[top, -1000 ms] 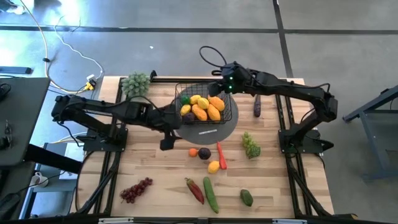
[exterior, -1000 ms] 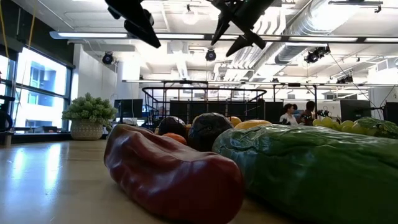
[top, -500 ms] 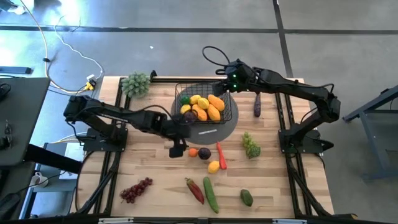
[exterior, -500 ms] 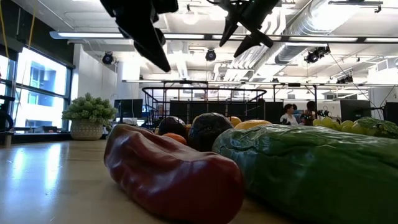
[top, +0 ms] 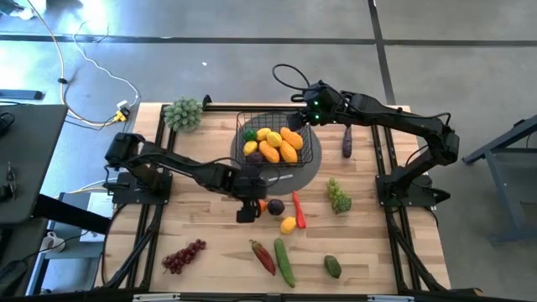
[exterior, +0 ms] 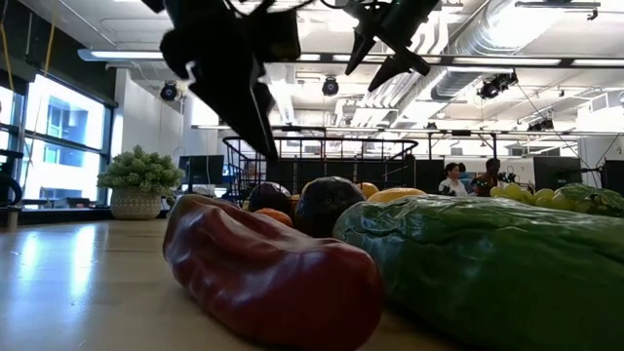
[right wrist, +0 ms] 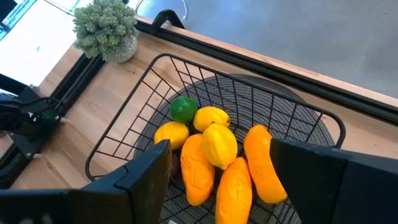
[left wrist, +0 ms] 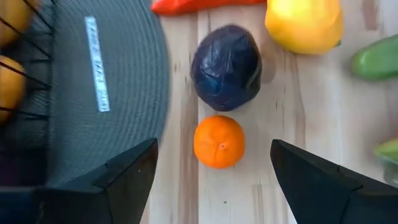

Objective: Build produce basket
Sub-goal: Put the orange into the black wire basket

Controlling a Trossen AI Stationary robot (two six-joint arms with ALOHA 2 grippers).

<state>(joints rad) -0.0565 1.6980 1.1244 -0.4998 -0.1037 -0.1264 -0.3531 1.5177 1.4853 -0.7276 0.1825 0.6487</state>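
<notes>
The left gripper (left wrist: pixel 211 165) hung wide open over an orange (left wrist: pixel 218 141) beside the basket (top: pixel 277 144); the right gripper (right wrist: pixel 214 165) gaped above it.

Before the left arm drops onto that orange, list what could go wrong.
1. The orange lies close beside the dark purple fruit; the left gripper, jaws open above it, could knock that fruit away.
2. The grey disc edge sits near one jaw, which might catch it and shift the basket.
3. The round orange may roll when pinched.
</notes>
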